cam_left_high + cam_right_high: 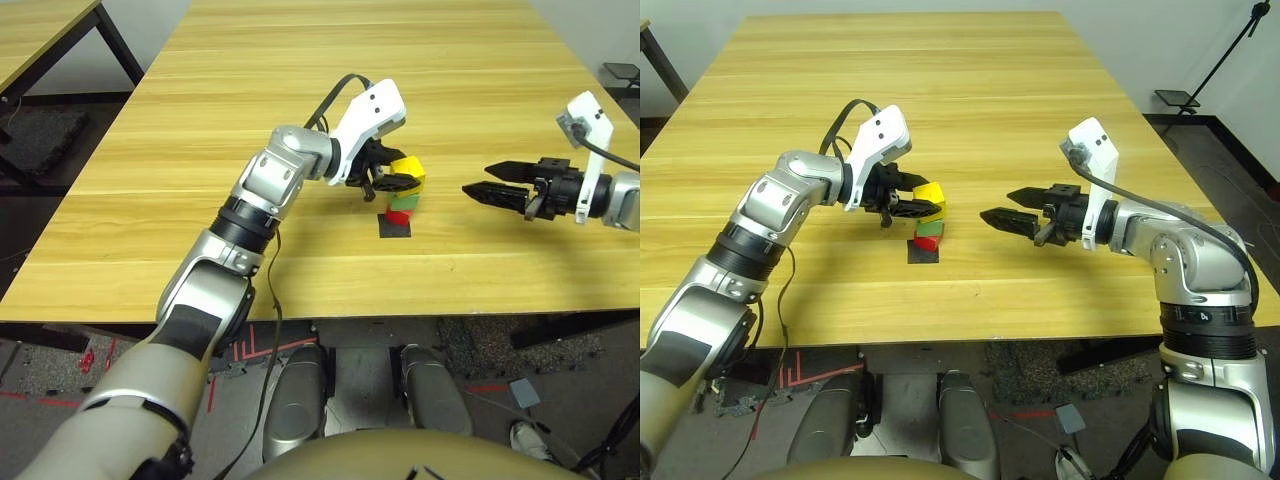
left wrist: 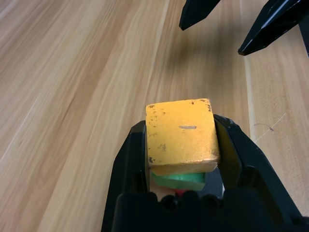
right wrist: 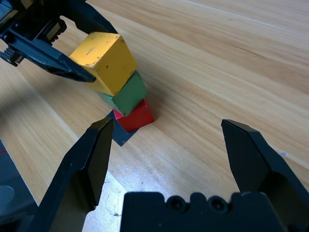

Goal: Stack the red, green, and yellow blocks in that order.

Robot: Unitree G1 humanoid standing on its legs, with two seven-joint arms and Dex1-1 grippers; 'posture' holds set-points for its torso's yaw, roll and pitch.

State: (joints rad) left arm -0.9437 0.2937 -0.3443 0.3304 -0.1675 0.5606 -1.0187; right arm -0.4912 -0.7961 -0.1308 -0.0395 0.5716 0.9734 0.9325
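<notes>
The two head views look forward and down over the forearms at the wooden table (image 1: 970,90) from a little way back; the right eye sits slightly to the side, so it takes in more of the right arm. Both share the block stack (image 1: 403,196) at mid-table. The left wrist camera looks along its own fingers (image 2: 128,159), very close on the yellow block (image 2: 181,137). The right wrist camera faces the same stack from farther off, seemingly from its opposite side.

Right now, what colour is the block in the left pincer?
Yellow. The top block of the stack, clearest in the left wrist view.
</notes>
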